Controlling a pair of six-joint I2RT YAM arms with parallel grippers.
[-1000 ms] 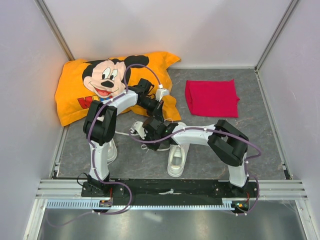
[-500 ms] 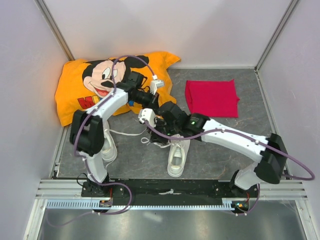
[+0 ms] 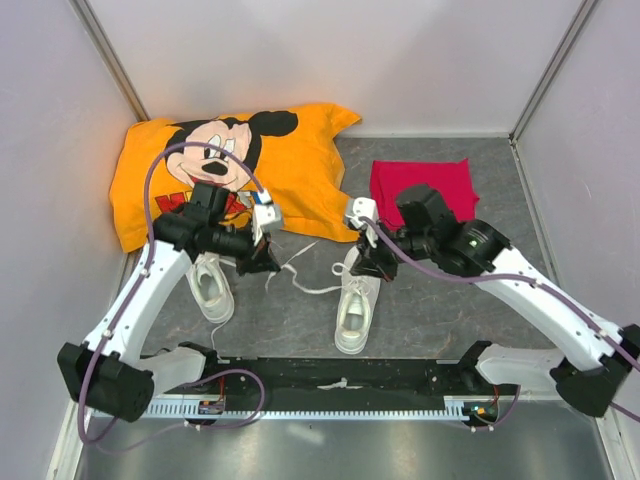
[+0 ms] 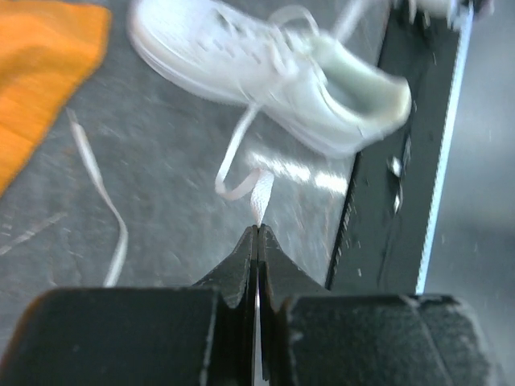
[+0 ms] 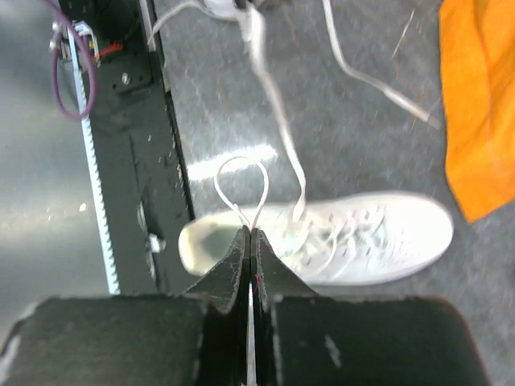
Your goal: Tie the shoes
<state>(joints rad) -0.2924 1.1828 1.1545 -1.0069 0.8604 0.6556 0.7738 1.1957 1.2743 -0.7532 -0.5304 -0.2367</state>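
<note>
Biggest thing first: the grey worktop (image 3: 300, 325), with both arms stretched out over it. On the far side of the left end effector (image 3: 268, 266) we've got a big orange Mickey Mouse cushion (image 3: 300, 160). Behind the wrist of the right end effector (image 3: 366, 268) there's a folded red cloth (image 3: 392, 180), partly hidden by that arm.

Next size down, both white:
- The middle shoe (image 3: 353, 310) sits right below the right end effector, heel toward the arm bases. From the left end effector it's out ahead of the fingertips, not touching them.
- The other shoe (image 3: 212, 290) is tucked beside the left arm, back behind that end effector's tip.

Left end effector: jaws pressed together, pinching a flat lace end (image 4: 259, 189) that runs from the tips over to the middle shoe.

Right end effector: jaws together too, as far as we can see, clamped on a small lace loop (image 5: 241, 158) that pokes out ahead of the tips.

Smallest bit: a loose lace strand (image 4: 100, 181) lies on the worktop, off to the left end effector's left. Both wrist views are a bit blurry.
</note>
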